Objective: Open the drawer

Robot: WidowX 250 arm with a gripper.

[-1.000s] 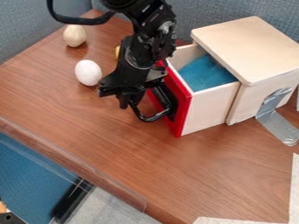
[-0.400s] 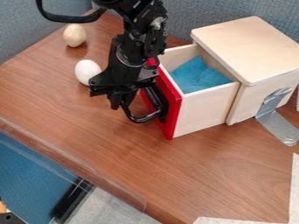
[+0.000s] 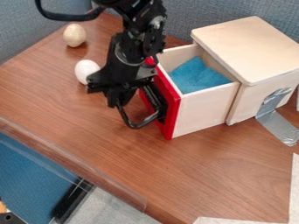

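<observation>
The black gripper (image 3: pixel 116 101) hangs at the red front of the drawer (image 3: pixel 204 105), its tip at the far side of the black handle (image 3: pixel 137 125). How its fingers meet the handle is hard to make out. The drawer stands well out of the pale wooden box (image 3: pixel 251 48), and a blue cloth (image 3: pixel 197 75) lies inside it. Part of the red front is hidden behind the arm.
Left of the gripper a white egg (image 3: pixel 86 71) lies close by, and a beige egg (image 3: pixel 74 35) is farther back. Silver tape (image 3: pixel 277 118) holds the box's right side to the wooden table (image 3: pixel 111 144). Grey-blue partitions stand behind.
The gripper has shifted left and the drawer has slid farther out with it, baring more of the blue cloth. Lately the handle has swung slightly down and left while the drawer hardly moved.
</observation>
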